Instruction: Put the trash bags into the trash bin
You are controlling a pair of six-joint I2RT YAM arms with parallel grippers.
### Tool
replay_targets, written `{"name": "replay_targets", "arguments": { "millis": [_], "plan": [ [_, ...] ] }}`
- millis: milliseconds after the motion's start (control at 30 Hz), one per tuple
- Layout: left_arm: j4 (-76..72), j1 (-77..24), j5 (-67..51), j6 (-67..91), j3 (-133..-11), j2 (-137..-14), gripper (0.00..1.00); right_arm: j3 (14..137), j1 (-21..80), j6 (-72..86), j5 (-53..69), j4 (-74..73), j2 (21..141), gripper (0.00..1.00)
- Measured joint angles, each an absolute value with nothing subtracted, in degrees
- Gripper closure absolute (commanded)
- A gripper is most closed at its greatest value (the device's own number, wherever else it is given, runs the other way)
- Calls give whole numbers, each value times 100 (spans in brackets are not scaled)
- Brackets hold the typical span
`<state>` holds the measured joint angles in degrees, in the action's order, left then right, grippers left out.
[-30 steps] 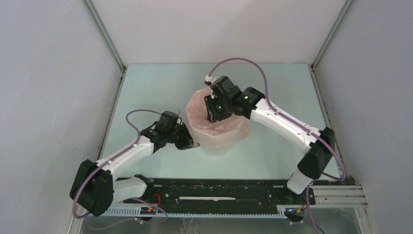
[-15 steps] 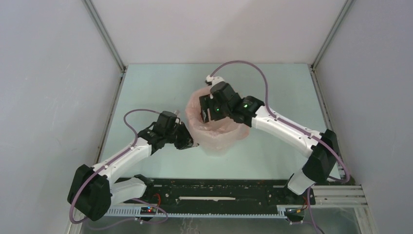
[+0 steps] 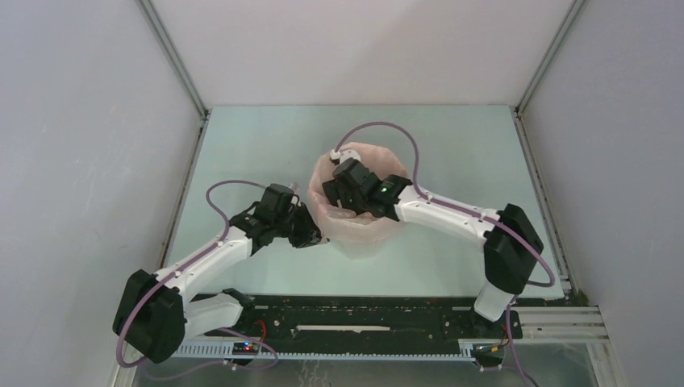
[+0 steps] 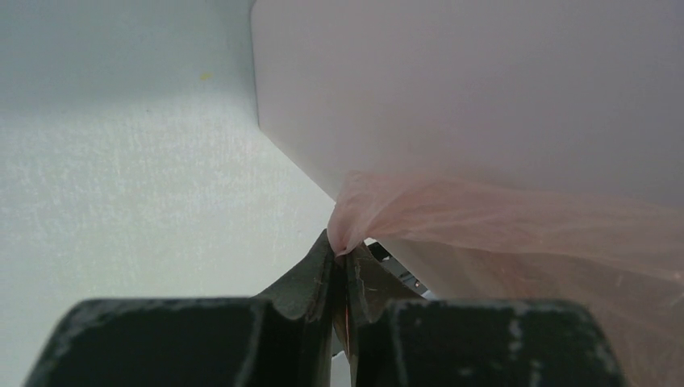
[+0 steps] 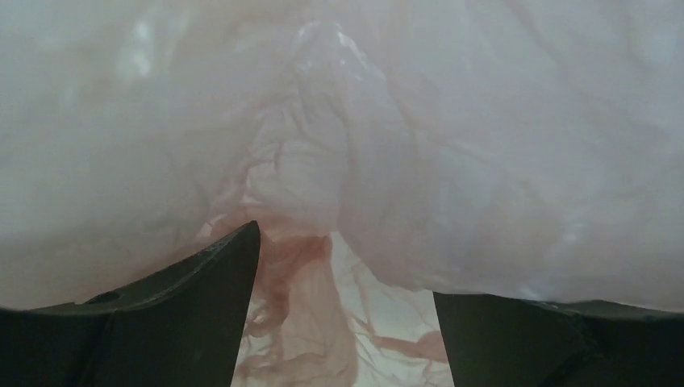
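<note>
Pinch point first, just left of the trash bin (image 4: pixel 452 89): a gathered nub of the trash bag (image 4: pixel 500 218) clamped between the narrow, nearly touching jaws of the left gripper (image 4: pixel 339 246), right against the bin's outer wall. Probably there to anchor that edge, so as not to lose the film into the bin during any push from inside. Stretched taut from the nub across the wall, judging by the long streaks.

Next, to the right, over the bin's mouth: pink draped all round the rim, seen from above, with the right gripper (image 3: pixel 337 192) low inside the bin. Spread wide there, gripping nothing as far as can be seen, just loose film ahead of the two dark fingers (image 5: pixel 202 282). Guessing a poke to seat the liner toward the bin's bottom.

Materials: thin, glossy, see-through pale pink for the bag, crumpled into deep folds inside the bin and bunched darker at the middle. Smooth matte white for the bin, flat angled facets meeting at a crisp edge, narrower toward the base. Under the bin, pale green table (image 3: pixel 242 145) with a fine grainy texture.
</note>
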<state>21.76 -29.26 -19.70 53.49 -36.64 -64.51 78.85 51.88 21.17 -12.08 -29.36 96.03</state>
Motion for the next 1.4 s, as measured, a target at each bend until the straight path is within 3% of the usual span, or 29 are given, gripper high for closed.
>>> {"name": "replay_targets", "arguments": {
  "millis": [233, 600, 1167, 1400],
  "plan": [
    [2158, -2926, -1975, 5260, -3664, -6630, 90, 7955, 5247, 2104, -1295, -3037, 10073, 11],
    [2086, -2926, -1994, 5199, -3664, -6838, 89, 7983, 5214, 2005, -1341, -3339, 9181, 9],
    [2073, -2930, -2016, 5183, -3795, -6965, 88, 7972, 5186, 2158, -1011, -2985, 9795, 6],
    [2137, -2930, -1962, 5083, -3885, -6973, 88, 8687, 5068, 2108, -1037, -4036, 10108, 6]
  ]
}}
